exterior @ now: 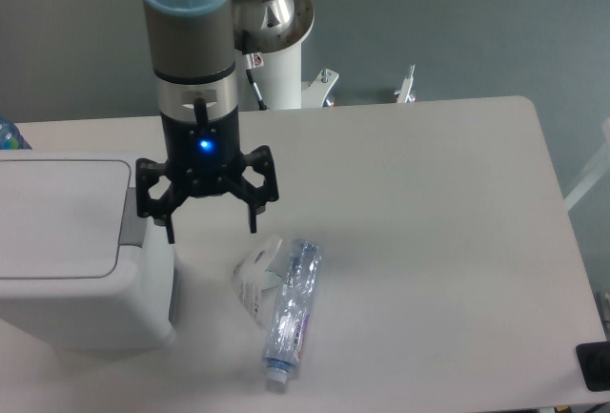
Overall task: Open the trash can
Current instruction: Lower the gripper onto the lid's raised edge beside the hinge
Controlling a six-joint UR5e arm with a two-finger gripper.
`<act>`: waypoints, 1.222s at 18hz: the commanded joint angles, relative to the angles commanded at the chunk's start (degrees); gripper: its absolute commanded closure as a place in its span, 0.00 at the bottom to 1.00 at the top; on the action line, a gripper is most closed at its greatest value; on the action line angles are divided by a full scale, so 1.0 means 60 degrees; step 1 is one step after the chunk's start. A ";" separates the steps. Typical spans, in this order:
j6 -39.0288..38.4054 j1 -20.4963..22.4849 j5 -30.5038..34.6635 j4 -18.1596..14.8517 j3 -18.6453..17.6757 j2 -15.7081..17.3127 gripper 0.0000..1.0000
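Observation:
The trash can (71, 260) is a large boxy white bin at the left edge of the table, its flat lid (57, 213) lying closed. A grey push tab (132, 217) runs along the lid's right edge. My gripper (212, 234) hangs from the arm just right of the can, fingers spread wide open and empty. Its left fingertip (171, 235) is close beside the grey tab, at the can's right edge; whether it touches I cannot tell.
A crushed clear plastic bottle (291, 313) with a loose label lies on the table just below and right of the gripper. The robot's white base (276, 60) stands behind the table. A dark object (596, 365) sits at the table's right front corner.

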 joint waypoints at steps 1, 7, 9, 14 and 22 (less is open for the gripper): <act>0.0000 -0.0044 -0.0058 0.0000 -0.0073 0.0044 0.00; -0.0044 -0.0351 -0.0088 -0.0029 -0.0336 0.0146 0.00; -0.0175 -0.0366 -0.0117 -0.0029 -0.0469 0.0234 0.00; -0.0308 -0.0366 -0.0191 0.0000 -0.0455 0.0235 0.00; -0.0293 -0.0308 -0.0307 0.0000 -0.0396 0.0234 0.00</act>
